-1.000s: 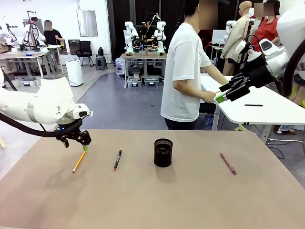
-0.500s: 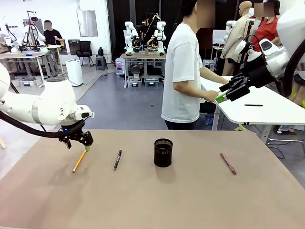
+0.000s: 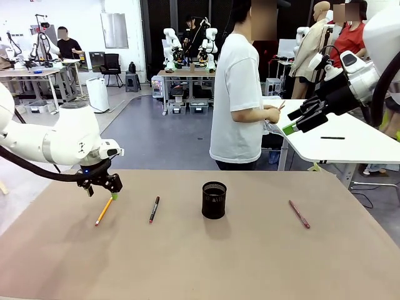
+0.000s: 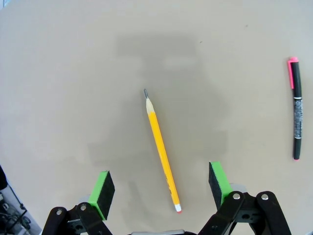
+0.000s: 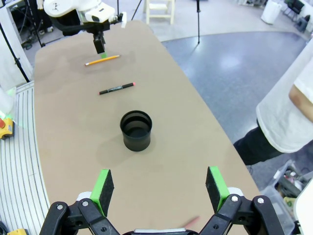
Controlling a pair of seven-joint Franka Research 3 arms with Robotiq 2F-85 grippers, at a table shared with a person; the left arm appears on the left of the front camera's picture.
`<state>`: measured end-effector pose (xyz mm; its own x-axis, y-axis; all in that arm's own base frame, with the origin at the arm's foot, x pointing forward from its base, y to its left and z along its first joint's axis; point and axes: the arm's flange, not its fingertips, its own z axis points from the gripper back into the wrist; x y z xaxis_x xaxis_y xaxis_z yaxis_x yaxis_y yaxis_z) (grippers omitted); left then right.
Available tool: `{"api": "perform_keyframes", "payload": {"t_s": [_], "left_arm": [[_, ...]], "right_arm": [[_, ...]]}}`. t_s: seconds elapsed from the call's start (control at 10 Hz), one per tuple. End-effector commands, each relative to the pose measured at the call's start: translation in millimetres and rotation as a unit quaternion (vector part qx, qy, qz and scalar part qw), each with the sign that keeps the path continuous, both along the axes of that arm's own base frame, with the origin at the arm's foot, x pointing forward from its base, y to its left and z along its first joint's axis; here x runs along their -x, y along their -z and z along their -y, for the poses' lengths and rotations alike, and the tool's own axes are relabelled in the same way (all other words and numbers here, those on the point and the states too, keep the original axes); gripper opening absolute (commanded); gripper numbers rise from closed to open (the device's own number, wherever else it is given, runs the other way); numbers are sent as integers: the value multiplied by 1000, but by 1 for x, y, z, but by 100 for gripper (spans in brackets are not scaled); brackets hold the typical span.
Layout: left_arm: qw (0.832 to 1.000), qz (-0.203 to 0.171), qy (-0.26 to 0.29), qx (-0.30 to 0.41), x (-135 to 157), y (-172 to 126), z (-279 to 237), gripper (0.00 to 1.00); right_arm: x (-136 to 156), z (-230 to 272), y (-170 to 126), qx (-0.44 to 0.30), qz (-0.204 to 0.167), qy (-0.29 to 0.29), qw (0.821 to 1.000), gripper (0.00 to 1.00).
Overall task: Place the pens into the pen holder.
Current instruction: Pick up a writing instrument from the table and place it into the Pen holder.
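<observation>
The orange-yellow pencil [image 3: 104, 211] lies flat on the left part of the table [image 3: 250, 262], well apart from the pen holder [image 3: 214, 200] at centre. In the left wrist view I see it slanting between the green pads [image 4: 102, 188], eraser end nearest the camera. The left gripper [image 3: 102, 189] hovers just above it, jaws fully spread and holding nothing.

Procedure, as I judge it:
1. Rotate the wrist until the pads face the shaft squarely.
2. Centre on mid-shaft.
3. Descend close to the table.
4. Close.

The dark pen [image 3: 154, 209] lies between pencil and holder. The right gripper [image 3: 292, 122] hangs high, wide open and empty.
</observation>
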<state>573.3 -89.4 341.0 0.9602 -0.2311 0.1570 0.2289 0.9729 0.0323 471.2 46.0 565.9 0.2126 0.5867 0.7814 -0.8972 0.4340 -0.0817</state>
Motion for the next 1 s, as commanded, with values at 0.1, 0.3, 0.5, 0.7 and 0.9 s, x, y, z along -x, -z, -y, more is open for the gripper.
{"api": "perform_keyframes", "payload": {"t_s": [0.1, 0.3, 0.5, 0.7, 0.9], "left_arm": [[1000, -12, 1, -11, -18, 12, 3, 100], [1000, -24, -2, -18, -24, 26, 3, 100], [999, -33, -3, -23, -29, 36, 5, 100], [999, -32, -19, -23, -27, 37, 8, 100], [999, -18, -37, -32, -26, 39, 4, 89]], "right_arm": [[1, 1, -2, -2, 1, 1, 1000, 100], [1, 1, -2, -2, 1, 1, 1000, 100], [1, 1, -2, -2, 1, 1, 1000, 100], [1, 1, -2, -2, 1, 1, 1000, 100], [1, 1, -2, -2, 1, 1, 1000, 100]]}}
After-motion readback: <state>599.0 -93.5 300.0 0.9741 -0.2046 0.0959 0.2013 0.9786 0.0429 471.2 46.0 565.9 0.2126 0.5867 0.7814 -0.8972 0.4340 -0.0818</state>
